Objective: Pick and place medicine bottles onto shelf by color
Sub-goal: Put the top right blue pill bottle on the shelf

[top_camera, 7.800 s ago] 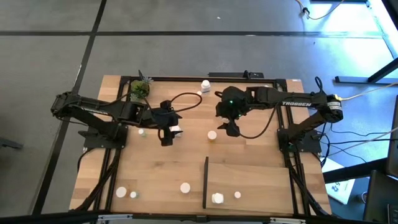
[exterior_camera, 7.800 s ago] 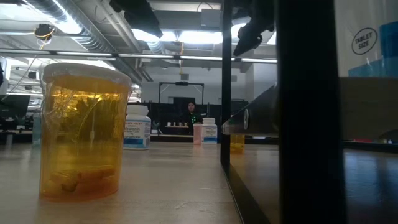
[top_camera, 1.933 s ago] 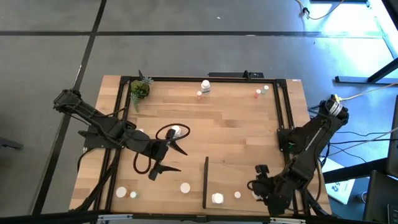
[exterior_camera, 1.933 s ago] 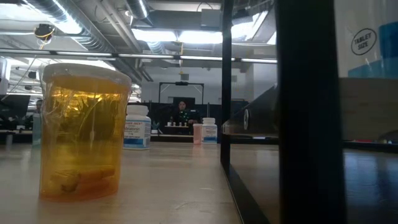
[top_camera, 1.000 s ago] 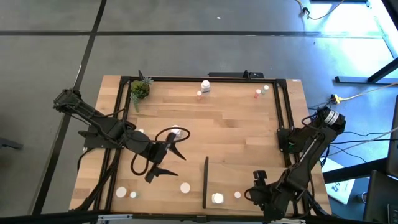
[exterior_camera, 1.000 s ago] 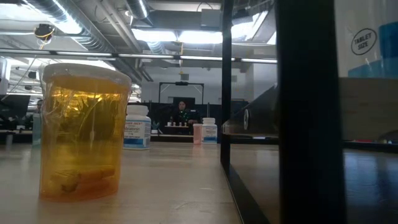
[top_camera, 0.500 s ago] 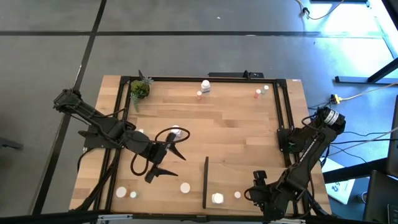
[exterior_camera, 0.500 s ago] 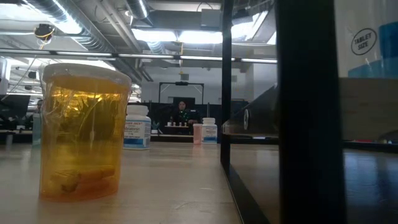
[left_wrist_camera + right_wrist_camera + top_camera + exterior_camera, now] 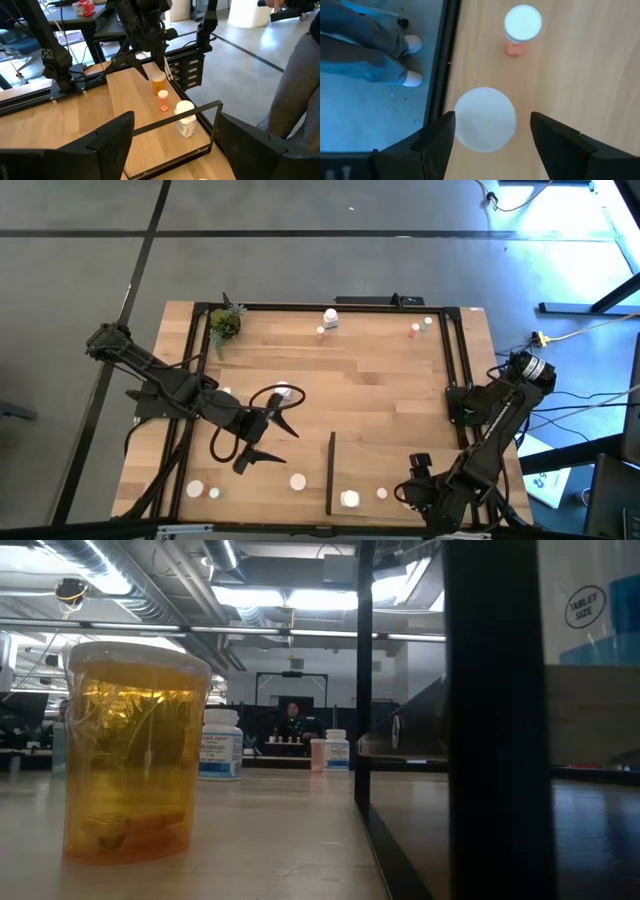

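Table (image 9: 380, 395): light wood top, black frame rails on all sides; broad middle stands free.

Shelf (image 9: 395, 460): flat panel at the near right corner, black upright strip along its left edge, long axis running left to right.

Left gripper (image 9: 262, 438): over the left-centre boards, fingers spread wide, holding nothing.

Right gripper (image 9: 487, 125): directly above the middle of the shelf's near edge, fingers apart on either side of a white-capped bottle (image 9: 485, 119), not closed on it.

Medicine bottles: all upright. Amber bottle (image 9: 135, 750) nearest the low camera; white bottle (image 9: 221, 744) with blue label, text unreadable. "TABLET SIZE" reads on a box (image 9: 590, 605).
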`<state>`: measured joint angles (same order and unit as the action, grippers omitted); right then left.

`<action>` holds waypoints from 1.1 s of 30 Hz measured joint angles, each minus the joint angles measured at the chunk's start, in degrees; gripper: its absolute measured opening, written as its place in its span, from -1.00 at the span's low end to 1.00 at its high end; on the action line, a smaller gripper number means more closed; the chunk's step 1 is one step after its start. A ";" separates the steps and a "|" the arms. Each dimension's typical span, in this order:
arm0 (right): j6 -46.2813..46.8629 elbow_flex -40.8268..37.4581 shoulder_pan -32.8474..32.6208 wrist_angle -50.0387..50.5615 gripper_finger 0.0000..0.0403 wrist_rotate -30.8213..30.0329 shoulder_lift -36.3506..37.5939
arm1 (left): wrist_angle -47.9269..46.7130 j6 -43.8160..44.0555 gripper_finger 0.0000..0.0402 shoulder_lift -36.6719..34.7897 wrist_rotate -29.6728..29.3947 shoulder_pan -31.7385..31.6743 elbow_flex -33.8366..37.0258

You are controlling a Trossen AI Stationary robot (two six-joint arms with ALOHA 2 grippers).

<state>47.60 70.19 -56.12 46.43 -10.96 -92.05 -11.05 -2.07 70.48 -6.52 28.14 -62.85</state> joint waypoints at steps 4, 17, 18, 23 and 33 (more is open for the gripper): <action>0.10 0.64 0.20 1.71 0.29 -1.33 0.00 | -0.04 0.01 0.38 0.00 0.00 0.02 0.00; -1.39 9.14 2.41 16.00 0.29 -8.05 0.00 | -0.08 0.00 0.38 0.00 0.00 0.04 0.00; -1.50 9.48 2.67 16.49 0.29 -8.02 0.00 | -0.09 -0.01 0.38 0.00 0.00 0.04 0.00; -0.08 12.74 4.93 19.92 0.29 -10.01 0.00 | -0.09 0.04 0.38 0.00 0.00 0.04 0.00; -4.71 24.39 11.10 24.05 0.29 -13.84 0.00 | -3.39 5.13 0.38 0.01 -0.54 0.00 0.00</action>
<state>42.90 94.58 -45.01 70.47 -24.80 -92.05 -14.44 3.06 70.48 -7.07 28.14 -62.85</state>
